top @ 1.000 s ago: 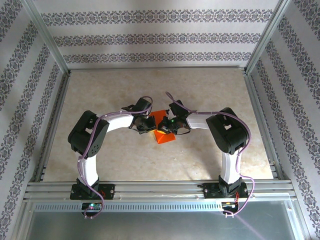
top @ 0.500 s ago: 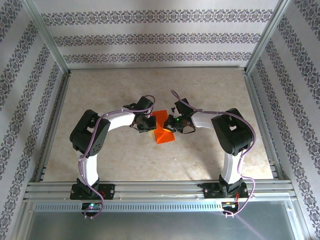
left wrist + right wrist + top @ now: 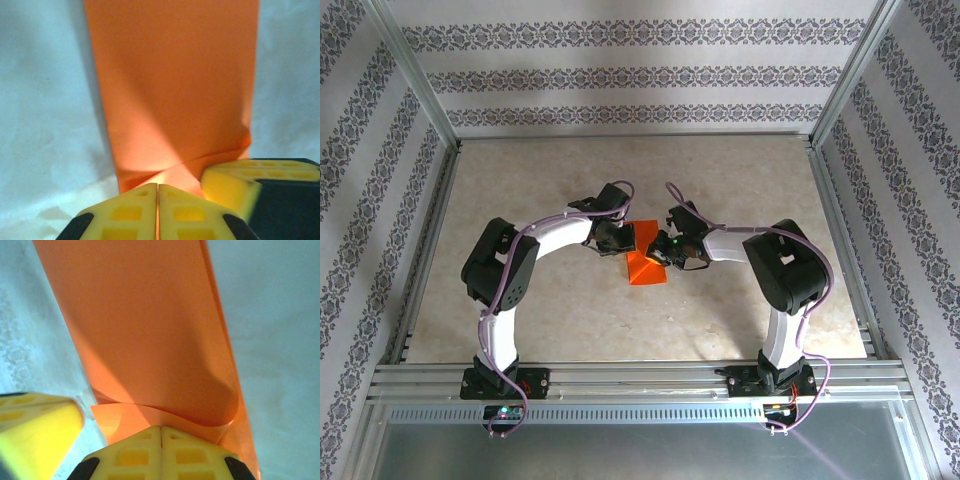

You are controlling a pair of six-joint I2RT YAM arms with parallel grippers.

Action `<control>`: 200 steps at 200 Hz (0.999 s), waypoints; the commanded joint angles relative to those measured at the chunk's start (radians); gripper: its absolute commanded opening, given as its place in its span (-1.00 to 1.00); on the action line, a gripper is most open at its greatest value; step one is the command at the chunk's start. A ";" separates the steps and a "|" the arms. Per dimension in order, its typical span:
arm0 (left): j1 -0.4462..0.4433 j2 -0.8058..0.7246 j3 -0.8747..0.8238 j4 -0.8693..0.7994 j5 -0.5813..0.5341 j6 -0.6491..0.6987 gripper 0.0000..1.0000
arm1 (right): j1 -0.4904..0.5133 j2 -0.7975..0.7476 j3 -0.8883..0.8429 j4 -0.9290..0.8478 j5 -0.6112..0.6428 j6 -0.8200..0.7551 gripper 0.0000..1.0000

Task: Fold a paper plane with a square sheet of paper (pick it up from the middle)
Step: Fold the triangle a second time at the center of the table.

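Observation:
The orange-red square sheet of paper (image 3: pixel 646 270) lies folded over on the table between the two arms. My left gripper (image 3: pixel 623 240) is over the middle of its left edge. In the left wrist view the sheet (image 3: pixel 175 90) runs away from the left gripper (image 3: pixel 158 186), whose jaws are just opening above the paper. My right gripper (image 3: pixel 663 250) is at the sheet's far right. In the right wrist view, the right gripper (image 3: pixel 161 428) is shut where a curled-up top layer of the sheet (image 3: pixel 145 330) meets its tips.
The two grippers are very close together: the right gripper's yellow finger (image 3: pixel 250 180) appears in the left wrist view, and a left finger (image 3: pixel 35 430) in the right wrist view. The beige table (image 3: pixel 640 170) is fenced by aluminium rails (image 3: pixel 430 240).
The right gripper has edged away from the left, and the left slightly away from its base. The raised far part of the sheet has come down, so more orange shows between them.

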 commanded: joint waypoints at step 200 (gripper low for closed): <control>-0.072 -0.047 -0.283 0.177 0.129 -0.195 -0.76 | 0.002 0.040 -0.057 -0.097 0.098 0.102 -1.00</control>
